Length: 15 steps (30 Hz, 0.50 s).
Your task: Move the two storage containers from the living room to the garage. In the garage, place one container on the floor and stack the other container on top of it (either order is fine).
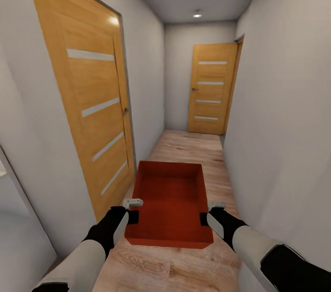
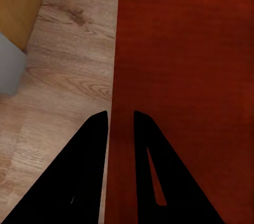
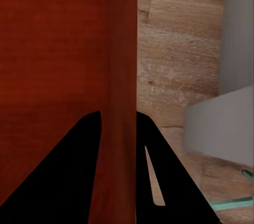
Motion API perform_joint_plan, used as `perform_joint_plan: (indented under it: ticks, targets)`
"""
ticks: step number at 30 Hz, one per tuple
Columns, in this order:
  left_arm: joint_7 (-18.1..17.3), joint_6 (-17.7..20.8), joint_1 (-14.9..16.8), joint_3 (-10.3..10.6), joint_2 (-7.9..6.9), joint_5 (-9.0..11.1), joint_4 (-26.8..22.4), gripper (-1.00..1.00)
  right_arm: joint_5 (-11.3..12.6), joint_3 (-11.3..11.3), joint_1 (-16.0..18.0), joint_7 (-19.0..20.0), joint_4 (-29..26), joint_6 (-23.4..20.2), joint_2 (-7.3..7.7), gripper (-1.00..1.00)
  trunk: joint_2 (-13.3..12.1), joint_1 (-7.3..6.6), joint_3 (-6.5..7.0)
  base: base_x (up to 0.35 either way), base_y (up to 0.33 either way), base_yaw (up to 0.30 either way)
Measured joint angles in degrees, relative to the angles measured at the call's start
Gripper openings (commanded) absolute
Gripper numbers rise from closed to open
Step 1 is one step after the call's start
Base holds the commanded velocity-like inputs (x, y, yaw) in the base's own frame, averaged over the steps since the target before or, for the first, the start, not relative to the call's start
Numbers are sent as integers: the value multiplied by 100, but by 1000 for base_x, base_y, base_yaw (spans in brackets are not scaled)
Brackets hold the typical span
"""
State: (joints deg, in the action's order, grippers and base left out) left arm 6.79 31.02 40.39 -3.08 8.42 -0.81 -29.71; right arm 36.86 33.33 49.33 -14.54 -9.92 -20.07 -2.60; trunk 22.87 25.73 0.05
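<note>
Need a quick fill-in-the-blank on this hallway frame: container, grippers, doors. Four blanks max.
1. The storage container is held by ____ grippers, one on each side wall.
2. The left gripper has its fingers on either side of the container's ____.
3. The container's inside is ____.
4. The far door at the corridor's end is ____.

Missing words: two; wall; empty; shut

Both arms reach forward, level. The left end effector [image 1: 133, 216] and right end effector [image 1: 204, 218] each pinch a wall of the storage container [image 1: 170, 204].
</note>
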Motion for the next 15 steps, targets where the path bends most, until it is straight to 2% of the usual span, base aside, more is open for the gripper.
perform_joint_plan:
  ticks: [15]
  targets:
    - [0,0,0,-2,0,-1,0,-100,3,2,0,0,0,0,0,-100,0,0,0,322,0,-2]
